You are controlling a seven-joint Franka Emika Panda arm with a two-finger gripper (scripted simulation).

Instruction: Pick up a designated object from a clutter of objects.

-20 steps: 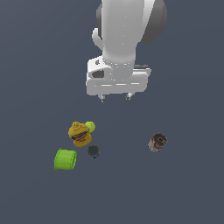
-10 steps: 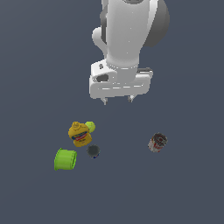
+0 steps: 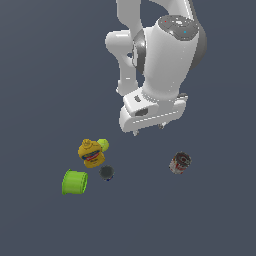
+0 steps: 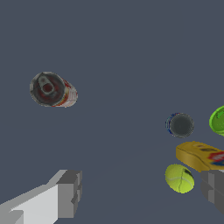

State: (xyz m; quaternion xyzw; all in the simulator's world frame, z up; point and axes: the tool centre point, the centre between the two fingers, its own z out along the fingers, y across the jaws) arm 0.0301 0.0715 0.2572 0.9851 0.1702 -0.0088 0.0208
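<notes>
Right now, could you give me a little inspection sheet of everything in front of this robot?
Surface: plain dark grey floor, no marks seen.
Job's thing: the labelled can with a red-and-white label stands apart from the other items, toward the exterior view's right, nothing touching it.
Clutter: yellow bottle lying down, green ball right against it, lime-green cup on its side, dark round piece near cup and bottle.
Gripper: the gripper hangs above the floor, open and holding nothing, with the can to its exterior-view right.
Cables: nothing seen.
Surroundings: nothing seen beyond the floor.
</notes>
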